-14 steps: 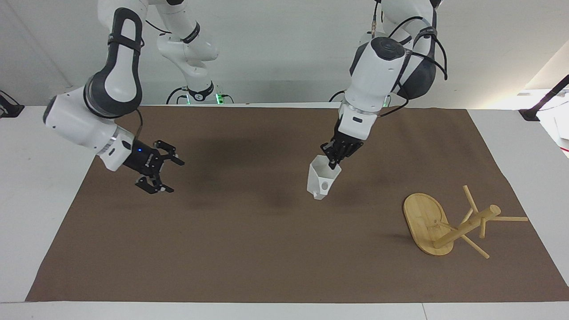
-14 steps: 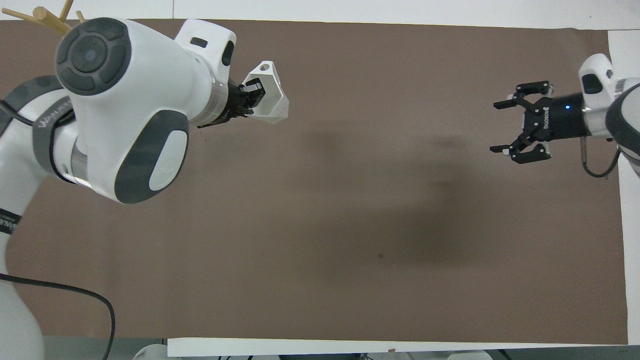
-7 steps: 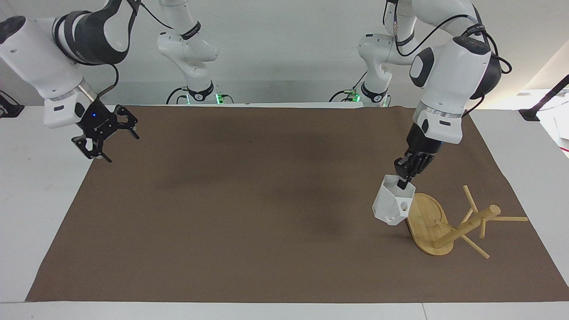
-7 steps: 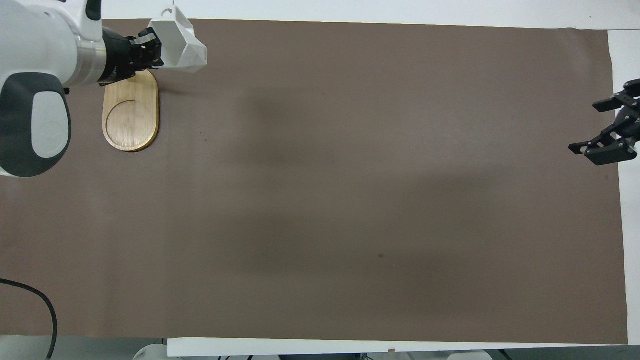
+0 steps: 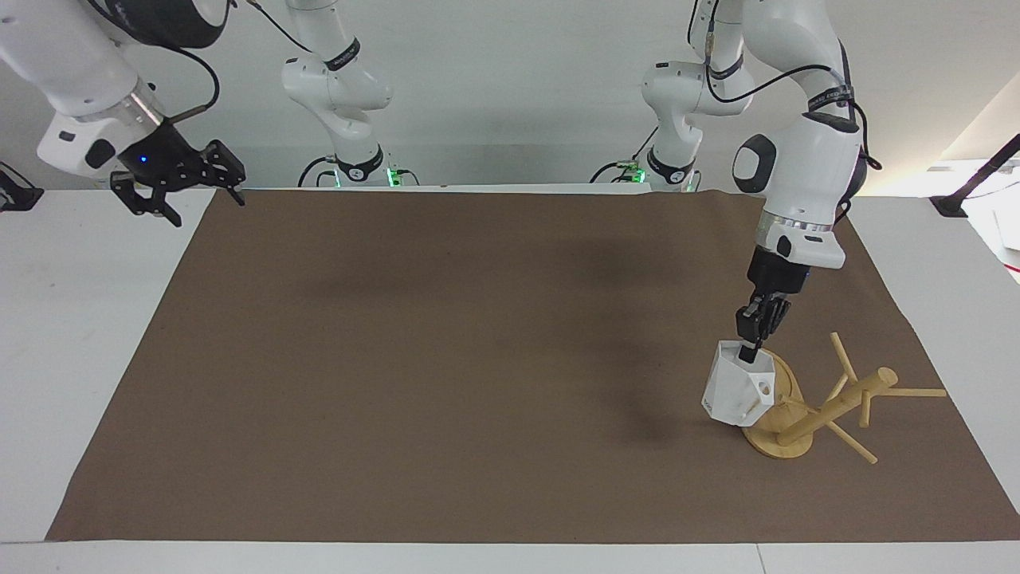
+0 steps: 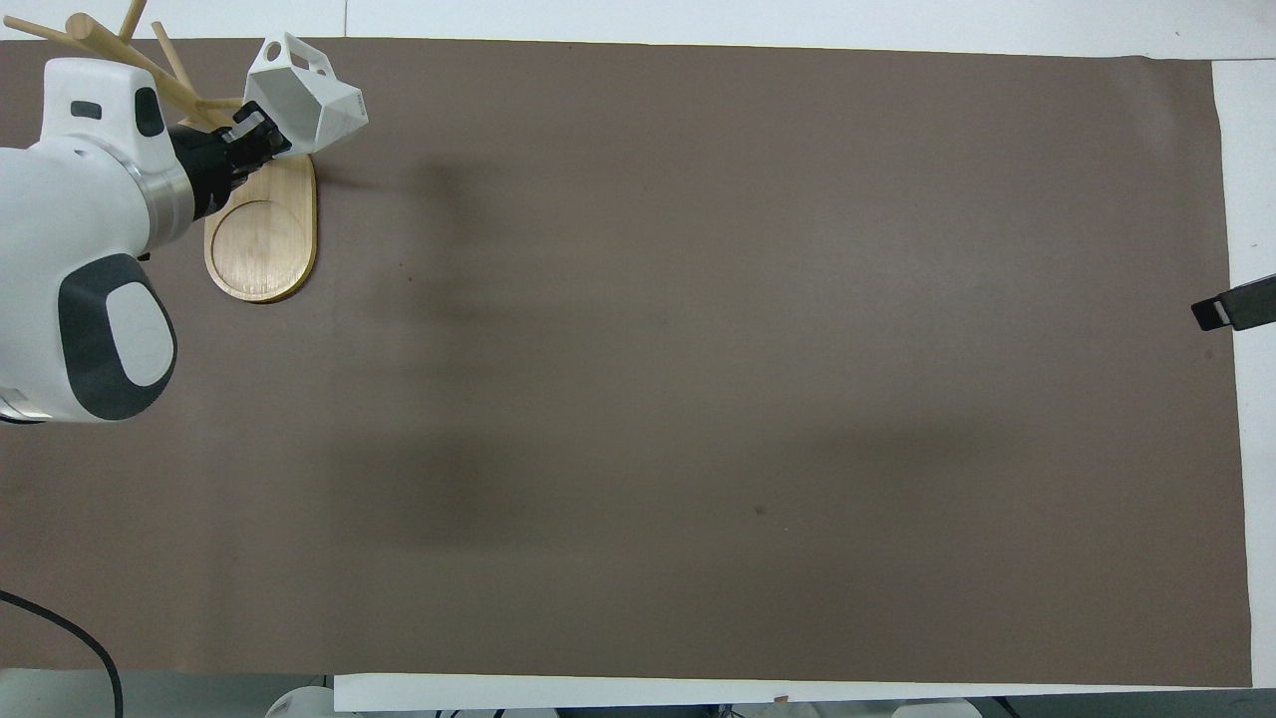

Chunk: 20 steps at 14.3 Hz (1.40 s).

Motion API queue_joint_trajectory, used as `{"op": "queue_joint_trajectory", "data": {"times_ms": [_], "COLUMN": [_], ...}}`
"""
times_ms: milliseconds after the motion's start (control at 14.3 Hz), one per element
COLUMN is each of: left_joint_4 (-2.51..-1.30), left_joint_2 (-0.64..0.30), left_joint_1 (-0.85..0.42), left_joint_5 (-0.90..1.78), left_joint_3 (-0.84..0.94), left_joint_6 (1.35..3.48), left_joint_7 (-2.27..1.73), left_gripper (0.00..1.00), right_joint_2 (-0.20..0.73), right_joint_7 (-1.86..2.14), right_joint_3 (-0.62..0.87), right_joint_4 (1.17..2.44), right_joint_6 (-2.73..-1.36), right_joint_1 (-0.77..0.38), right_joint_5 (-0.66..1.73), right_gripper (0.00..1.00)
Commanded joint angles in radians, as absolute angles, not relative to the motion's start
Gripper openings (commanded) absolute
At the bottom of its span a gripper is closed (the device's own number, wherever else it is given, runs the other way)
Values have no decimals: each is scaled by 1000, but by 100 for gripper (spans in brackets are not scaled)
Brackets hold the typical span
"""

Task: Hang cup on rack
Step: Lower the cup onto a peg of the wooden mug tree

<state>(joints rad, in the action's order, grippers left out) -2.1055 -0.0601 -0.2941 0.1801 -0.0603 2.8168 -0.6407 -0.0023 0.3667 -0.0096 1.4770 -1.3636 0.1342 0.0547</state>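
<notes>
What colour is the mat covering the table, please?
The mat is plain brown; the overhead view shows it best.

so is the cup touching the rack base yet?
No. In the facing view the cup, held by the left gripper, overlaps the rack base; the overhead view shows overlap too, but the cup is in the air above it.

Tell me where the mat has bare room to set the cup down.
Nearly all the brown mat is bare, from the rack toward the right arm's end. It is crowded only at the left arm's end, where the rack stands upright, pegs splayed, and the left gripper holds the cup above its base. The right gripper hangs open over the mat's edge.
</notes>
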Motion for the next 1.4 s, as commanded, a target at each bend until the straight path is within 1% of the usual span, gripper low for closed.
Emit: {"op": "queue_joint_trajectory", "data": {"times_ms": [0, 70, 140, 280, 419, 769, 978, 1328], "left_joint_4": [-2310, -2347, -2358, -2359, -2368, -2367, -2358, -2358], "left_joint_2": [-28, -44, -72, -100, -124, -144, -170, -170], "left_joint_1": [-294, -296, -296, -296, -295, -284, -250, -224], "left_joint_5": [206, 209, 210, 209, 209, 210, 207, 209], "left_joint_3": [-46, -45, -43, -41, -40, -41, -40, -40], "left_joint_6": [3148, 3263, 3325, 3356, 3422, 3430, 3430, 3427], "left_joint_7": [-630, -634, -638, -640, -641, -644, -644, -644], "left_gripper": [0, 0, 0, 0, 0, 0, 0, 0], "right_joint_2": [12, -7, -20, -38, -34, -29, -32, -32], "right_joint_7": [244, 236, 206, 144, 143, 141, 147, 152], "right_joint_3": [-67, -86, -86, -86, -87, -86, -86, -86], "right_joint_4": [1433, 1451, 1474, 1499, 1500, 1512, 1528, 1528], "right_joint_6": [-1304, -1311, -1322, -1322, -1309, -1305, -1307, -1307], "right_joint_1": [34, 8, 0, -9, -20, -21, -18, -18], "right_joint_5": [-6, -9, -14, -14, -14, -9, -9, -9], "right_gripper": [100, 100, 100, 100, 100, 100, 100, 100]}}
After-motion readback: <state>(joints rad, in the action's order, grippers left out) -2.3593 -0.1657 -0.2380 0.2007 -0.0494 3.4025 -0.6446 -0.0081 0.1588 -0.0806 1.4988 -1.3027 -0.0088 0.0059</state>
